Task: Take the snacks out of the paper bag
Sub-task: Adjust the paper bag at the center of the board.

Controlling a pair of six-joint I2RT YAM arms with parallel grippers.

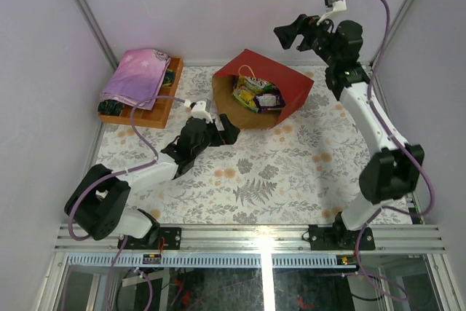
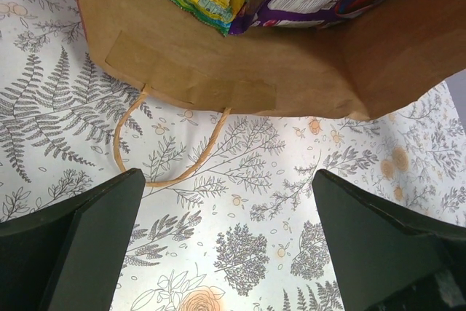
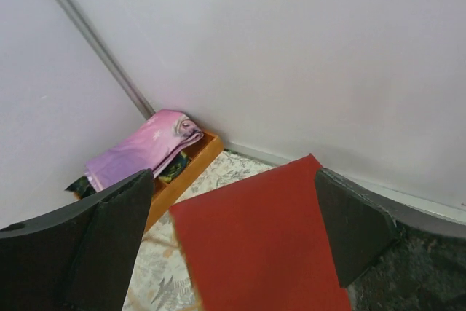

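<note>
Your left gripper (image 2: 227,177) sat open and empty just short of the mouth of the large red kraft-lined paper bag (image 1: 293,82) lying on its side; your right gripper (image 3: 233,177) hovered open high behind it; the glossy green-yellow and purple snack packets (image 1: 258,94) lay inside, so none seemed removed yet.

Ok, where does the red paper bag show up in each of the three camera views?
Top external: the paper bag lies open at the far middle, with snacks showing inside.
Left wrist: its brown inside runs along the top of the picture.
Right wrist: its red outside sits low in the centre.
Shared landmark: the floral table cover under it.
</note>
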